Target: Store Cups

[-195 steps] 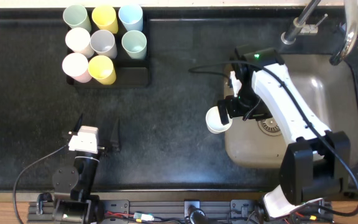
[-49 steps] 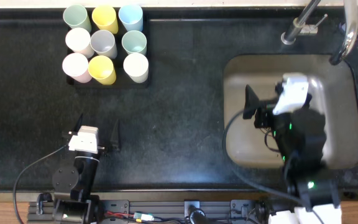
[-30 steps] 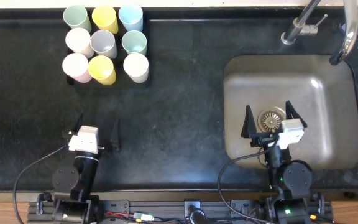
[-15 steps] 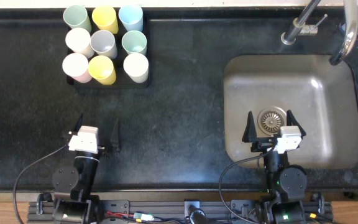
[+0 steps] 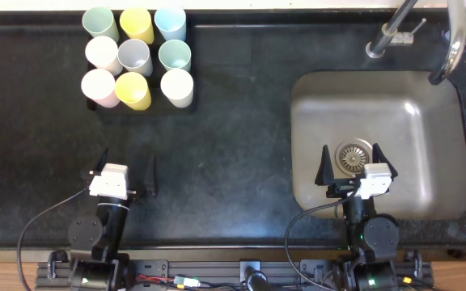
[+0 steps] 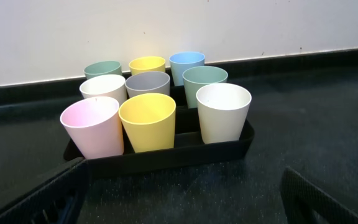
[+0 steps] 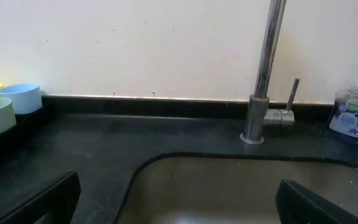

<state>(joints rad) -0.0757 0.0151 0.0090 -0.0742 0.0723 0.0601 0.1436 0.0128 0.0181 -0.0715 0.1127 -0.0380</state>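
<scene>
**Item:** nine cups (image 5: 136,55), mixed pastel colours, upright in three rows in a black tray (image 5: 148,111), at eleven o'clock on the worktop (image 5: 233,145).

**Sink** (image 5: 427,97): at three o'clock.

**Left gripper** (image 5: 127,170): at seven o'clock, jaws apart, holding nothing.

**Right gripper** (image 5: 351,159): at five o'clock over the sink, jaws apart, holding nothing.

**Handling, as judged:** the cups look light, stiff and smooth-walled, so apt to slip. Pinch one wall at the rim, one finger inside and one outside.

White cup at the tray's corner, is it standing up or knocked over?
Standing up. The white cup sits in the tray with its round open mouth facing up and its sides straight, not leaning.
</scene>
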